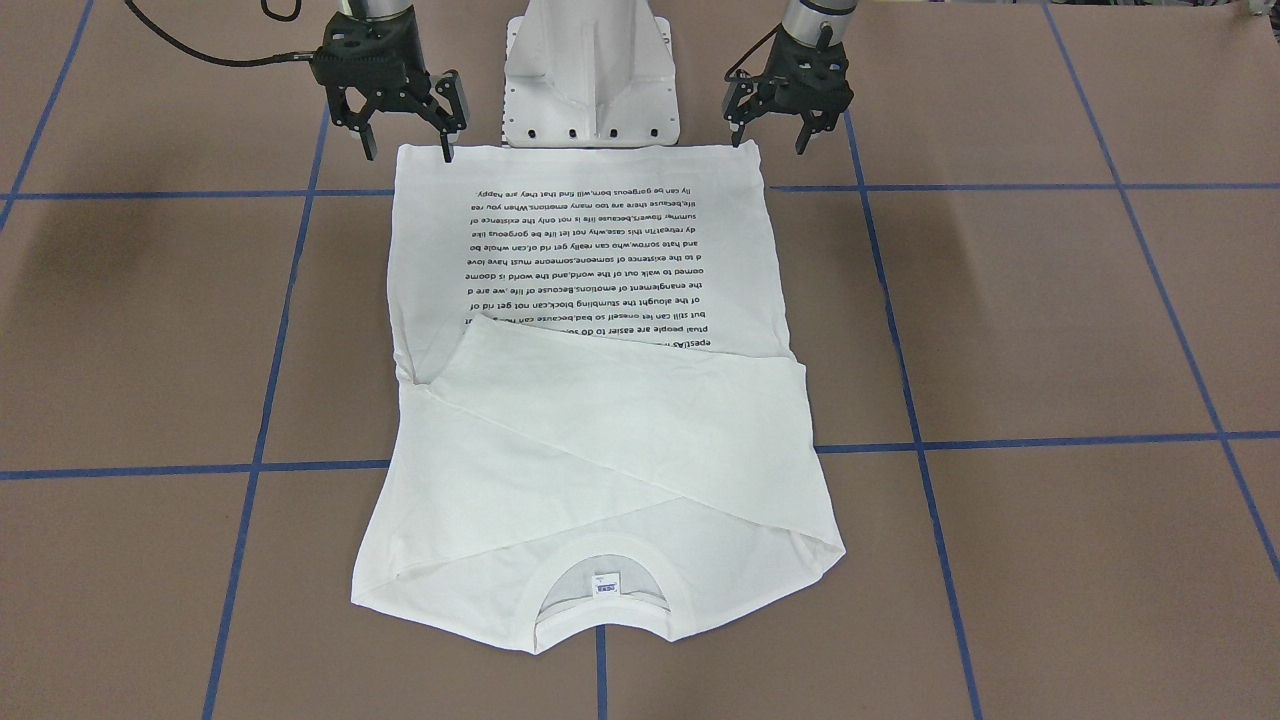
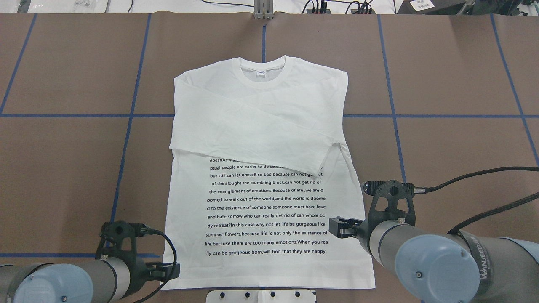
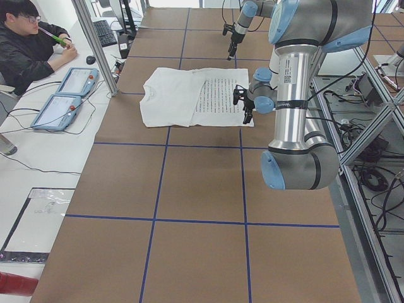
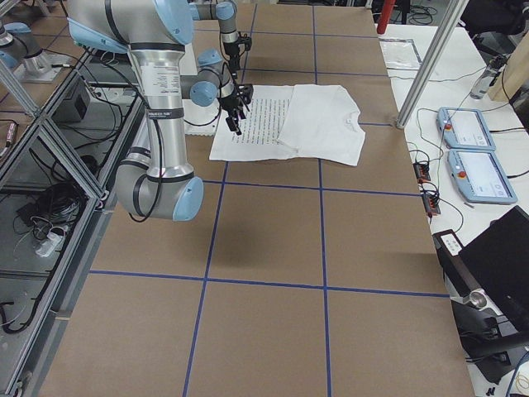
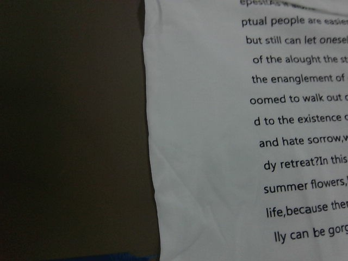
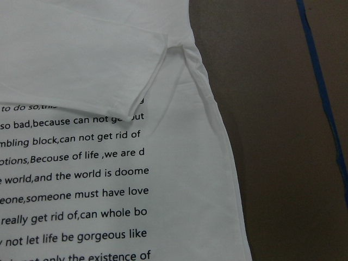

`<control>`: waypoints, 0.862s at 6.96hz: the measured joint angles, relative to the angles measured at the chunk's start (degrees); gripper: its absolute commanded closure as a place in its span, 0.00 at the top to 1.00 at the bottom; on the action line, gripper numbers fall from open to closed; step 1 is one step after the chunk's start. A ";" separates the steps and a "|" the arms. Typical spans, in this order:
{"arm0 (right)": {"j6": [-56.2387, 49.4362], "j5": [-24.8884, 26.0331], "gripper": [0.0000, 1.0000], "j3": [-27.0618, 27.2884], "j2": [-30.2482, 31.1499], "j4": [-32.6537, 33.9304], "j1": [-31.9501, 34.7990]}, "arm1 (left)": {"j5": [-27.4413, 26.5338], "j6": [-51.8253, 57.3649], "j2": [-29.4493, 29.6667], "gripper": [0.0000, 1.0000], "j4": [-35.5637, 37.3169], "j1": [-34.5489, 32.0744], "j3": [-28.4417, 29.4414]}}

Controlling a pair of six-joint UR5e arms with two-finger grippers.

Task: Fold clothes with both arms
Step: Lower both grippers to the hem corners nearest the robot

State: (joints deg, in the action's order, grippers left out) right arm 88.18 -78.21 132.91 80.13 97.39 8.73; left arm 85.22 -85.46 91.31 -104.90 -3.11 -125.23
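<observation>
The white long-sleeved T-shirt (image 1: 640, 230) lies flat on the bench (image 1: 1050, 320), print up, sleeves (image 1: 620, 400) crossed over the chest. Its long axis runs straight away from the robot, with the hem (image 1: 580, 150) near the base and the ribbed neck (image 1: 598, 572) far. The right end effector (image 1: 408, 150) hangs at one hem corner and the left end effector (image 1: 768, 135) just outside the other, both spread open and empty. Both are well above the cloth, though their exact height is hard to judge. The white pedestal (image 1: 590, 70) stands between them, behind the hem.
</observation>
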 measured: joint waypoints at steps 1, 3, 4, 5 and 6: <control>0.04 0.10 1.00 -0.01 -0.10 -0.06 -0.07 | -0.09 -0.90 1.31 0.74 0.67 1.29 1.81; 0.06 0.15 1.00 -0.02 -0.27 -0.09 -0.11 | -0.13 -1.40 3.70 0.56 0.98 1.99 4.42; 0.06 0.18 1.00 -0.02 -0.30 -0.10 -0.11 | -0.14 -1.45 3.99 0.53 1.00 2.11 4.70; 0.06 0.22 1.00 -0.02 -0.32 -0.10 -0.11 | -0.14 -1.44 3.96 0.52 1.04 2.19 4.81; 0.06 0.24 1.00 -0.02 -0.32 -0.10 -0.12 | -0.14 -1.41 3.92 0.45 1.07 2.21 4.89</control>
State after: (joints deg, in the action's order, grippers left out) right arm 88.24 -77.97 132.89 79.81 97.30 8.61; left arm 85.08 -86.86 95.23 -103.83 -0.90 -120.34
